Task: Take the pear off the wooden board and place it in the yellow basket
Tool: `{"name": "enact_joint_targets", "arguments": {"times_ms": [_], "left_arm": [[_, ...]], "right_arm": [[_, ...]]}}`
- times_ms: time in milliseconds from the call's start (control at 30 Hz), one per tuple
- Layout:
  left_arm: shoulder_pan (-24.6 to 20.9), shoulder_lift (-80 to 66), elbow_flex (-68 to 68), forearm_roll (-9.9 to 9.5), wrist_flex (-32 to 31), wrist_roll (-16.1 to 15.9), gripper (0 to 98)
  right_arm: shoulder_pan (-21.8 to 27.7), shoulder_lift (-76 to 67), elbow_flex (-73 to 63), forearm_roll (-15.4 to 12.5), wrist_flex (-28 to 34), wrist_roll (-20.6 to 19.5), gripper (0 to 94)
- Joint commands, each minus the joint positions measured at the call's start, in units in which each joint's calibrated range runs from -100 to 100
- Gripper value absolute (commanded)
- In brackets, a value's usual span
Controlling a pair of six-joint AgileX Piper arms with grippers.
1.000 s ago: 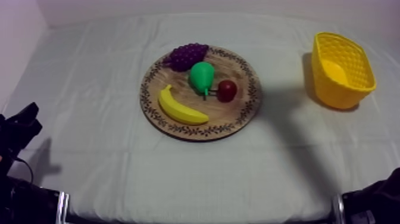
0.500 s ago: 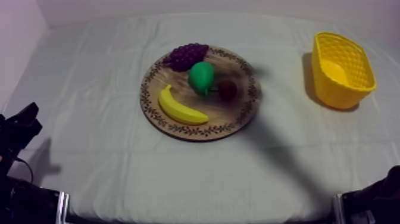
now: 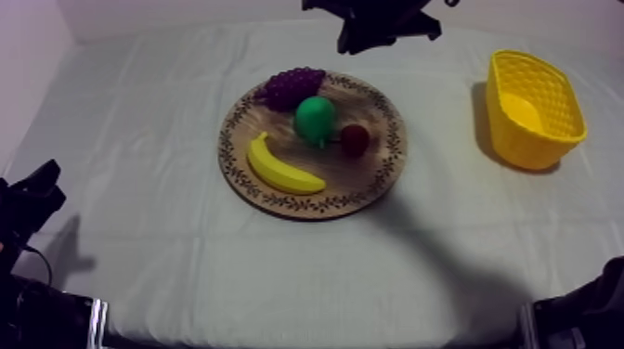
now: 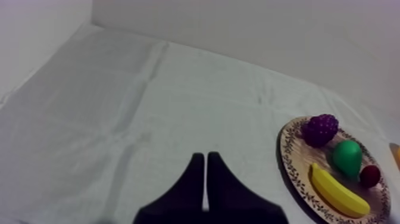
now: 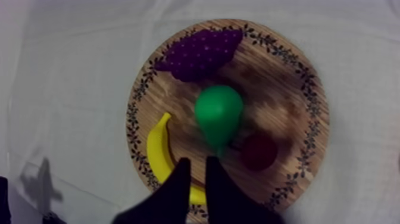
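Pear (image 3: pixel 315 119): lying on the wooden board (image 3: pixel 370 178), between the grapes (image 3: pixel 292 85) and the small red fruit (image 3: pixel 354 140) (the banana (image 3: pixel 281 168) lies on its other side).
Yellow basket (image 3: pixel 537 109): at the right side of the table, well apart from the board.
Right gripper (image 5: pixel 197 162): over the board, still well above the pear; its fingers seem parted by a narrow gap, with nothing between them.
Left gripper (image 4: pixel 204 156): low over bare cloth, fingers pressed together, holding nothing.

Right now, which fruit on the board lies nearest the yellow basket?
The small round red fruit, beside the green pear on the basket side of the round wooden board; the purple grapes and yellow banana lie farther from the yellow lattice basket.
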Motion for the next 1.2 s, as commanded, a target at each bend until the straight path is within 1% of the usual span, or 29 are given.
{"name": "enact_joint_targets", "arguments": {"times_ms": [0, 67, 133, 200, 300, 400, 633, 900, 1167], "left_arm": [[-0.01, 0.00, 0.03, -0.02, -0.01, 0.01, 0.1], [-0.01, 0.00, 0.03, -0.02, -0.01, 0.01, 0.1], [-0.01, 0.00, 0.03, -0.02, -0.01, 0.01, 0.1], [-0.01, 0.00, 0.03, -0.02, -0.01, 0.01, 0.1], [-0.01, 0.00, 0.03, -0.02, -0.01, 0.01, 0.1], [-0.01, 0.00, 0.03, -0.02, -0.01, 0.01, 0.1], [-0.01, 0.00, 0.03, -0.02, -0.01, 0.01, 0.1], [-0.01, 0.00, 0.03, -0.02, -0.01, 0.01, 0.1], [-0.01, 0.00, 0.03, -0.02, -0.01, 0.01, 0.1]], "right_arm": [[-0.15, 0.42, 0.48, 0.17, -0.18, -0.98, 37.7], [-0.24, 0.95, 0.88, -0.04, -0.63, -1.60, 54.9], [-0.07, 1.69, 0.81, -0.56, -0.83, -1.81, 66.8], [0.17, 2.66, 0.36, -0.91, -0.95, -1.92, 74.6], [0.44, 4.66, -0.78, -1.22, -1.03, -1.91, 80.9], [0.60, 7.38, -2.18, -1.62, -1.10, -1.58, 83.2], [1.27, 15.31, -6.38, -2.98, -1.51, -0.44, 83.4], [0.91, 24.76, -10.66, -4.17, -1.48, 0.33, 86.4], [0.52, 30.23, -14.44, -4.40, -1.39, 0.14, 85.1]]}}
